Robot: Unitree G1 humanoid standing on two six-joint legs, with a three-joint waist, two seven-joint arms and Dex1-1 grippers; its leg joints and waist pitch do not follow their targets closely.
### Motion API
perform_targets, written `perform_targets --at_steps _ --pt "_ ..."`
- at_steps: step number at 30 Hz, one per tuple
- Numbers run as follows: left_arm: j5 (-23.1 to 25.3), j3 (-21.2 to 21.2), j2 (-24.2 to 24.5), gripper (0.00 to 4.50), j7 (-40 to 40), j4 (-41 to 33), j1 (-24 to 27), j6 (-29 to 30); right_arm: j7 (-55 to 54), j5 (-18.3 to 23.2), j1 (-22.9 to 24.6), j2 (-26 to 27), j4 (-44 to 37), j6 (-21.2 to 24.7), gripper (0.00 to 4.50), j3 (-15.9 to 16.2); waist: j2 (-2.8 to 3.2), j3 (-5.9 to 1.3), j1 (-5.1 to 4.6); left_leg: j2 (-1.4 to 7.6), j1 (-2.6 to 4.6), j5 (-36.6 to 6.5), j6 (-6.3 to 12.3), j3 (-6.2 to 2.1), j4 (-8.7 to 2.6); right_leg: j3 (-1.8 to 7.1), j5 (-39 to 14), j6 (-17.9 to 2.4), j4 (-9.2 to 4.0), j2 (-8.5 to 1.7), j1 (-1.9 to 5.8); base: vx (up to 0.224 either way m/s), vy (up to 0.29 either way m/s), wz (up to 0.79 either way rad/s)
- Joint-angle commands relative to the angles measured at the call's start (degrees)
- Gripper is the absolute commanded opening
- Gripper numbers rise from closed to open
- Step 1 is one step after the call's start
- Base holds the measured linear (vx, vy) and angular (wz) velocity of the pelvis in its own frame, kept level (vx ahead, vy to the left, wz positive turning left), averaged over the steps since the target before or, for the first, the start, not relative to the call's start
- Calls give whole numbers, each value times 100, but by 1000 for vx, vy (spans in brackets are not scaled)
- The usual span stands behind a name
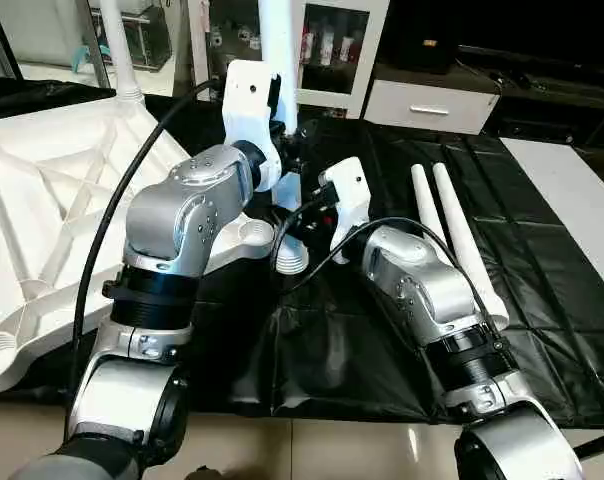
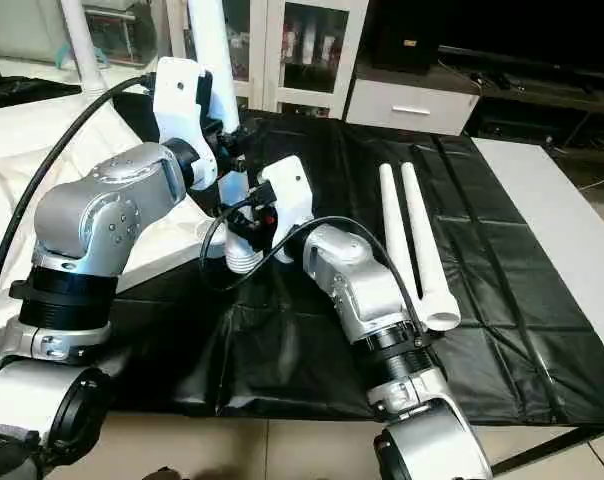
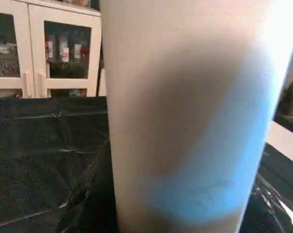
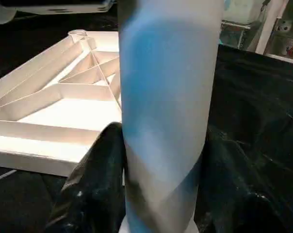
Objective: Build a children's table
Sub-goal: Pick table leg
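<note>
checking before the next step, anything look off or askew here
Nothing damaged or spilled. The table top lies underside up, one leg already standing in a far corner. Both grippers hold another leg upright beside the near corner socket, its threaded end over the black sheet, not yet seated.

Room light is falling evenly from overhead and the head views are rendering sharp. The black sheet [image 1: 542,300] is throwing soft streaks of glare along its creases. The silver forearms are carrying bright highlights — left forearm [image 1: 177,215], right forearm [image 2: 352,280]. The tabletop [image 1: 42,200] is nearing washout in the right eye view. In both wrist views the upright leg [image 3: 185,111] is sitting out of focus, shaded through its middle and tinged blue — the cabinet [image 3: 44,48] behind is staying fairly crisp.
</note>
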Motion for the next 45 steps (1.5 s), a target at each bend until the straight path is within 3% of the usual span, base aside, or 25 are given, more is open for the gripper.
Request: perform_targets --at_steps 1,7,8,10,17,21,26,27,36,45 --pt "36 26 -30 173 1 -111 -134 -9 -8 -74 -55 -72 92 -71 194 -143 84 -439 -4 96 49 -797 -212 13 -409 274 -858 -843 -383 -415 359 0 0 0" --pt "60 -37 -11 173 -78 -125 -134 -26 71 -38 -55 -90 80 -101 180 -179 89 -441 -4 97 51 -752 -187 14 -409 274 -730 -889 -374 -409 361 0 0 0" --pt "115 -123 46 208 -162 -138 -133 -69 109 -22 -58 -108 55 -99 180 -190 87 -440 -7 99 55 -779 -187 11 -413 270 -766 -881 -381 -407 359 0 0 0" --pt "-371 54 -36 246 -608 -269 -82 43 281 81 -39 -172 -52 -60 180 -219 75 -434 2 90 50 -799 -191 18 -410 275 -858 -874 -389 -414 365 0 0 0" --pt "-1014 223 284 301 -1466 -476 -30 486 1109 350 115 -592 -539 139 180 -126 79 -435 15 89 51 -727 -109 25 -402 271 -693 -996 -356 -398 374 0 0 0" --pt "-1520 107 958 330 -2895 -854 110 588 1952 842 271 -1136 -1237 697 180 -142 75 -421 16 100 65 -831 -89 21 -419 271 -931 -968 -383 -403 375 0 0 0" --pt "-1572 -108 1361 372 -3672 -860 147 506 2628 1217 379 -1615 -1717 1186 180 -105 96 -402 27 110 75 -939 -111 28 -423 279 -1154 -946 -411 -413 350 0 0 0" --pt "-1566 -164 1410 376 -3797 -822 157 486 2751 1337 400 -1696 -1829 1317 180 -121 130 -405 40 110 79 -986 -121 21 -427 277 -1234 -933 -412 -411 357 0 0 0" --pt "-1581 -210 1395 359 -4015 -643 168 399 2915 1582 503 -1874 -2160 1701 180 -151 121 -424 80 114 75 -930 -222 13 -422 270 -1079 -1002 -393 -414 364 0 0 0" --pt "-1820 320 1181 268 -3687 -244 -11 498 2906 1635 541 -1901 -2272 1846 180 -142 82 -428 84 108 62 -859 -182 19 -411 265 -1055 -1021 -393 -414 372 0 0 0"
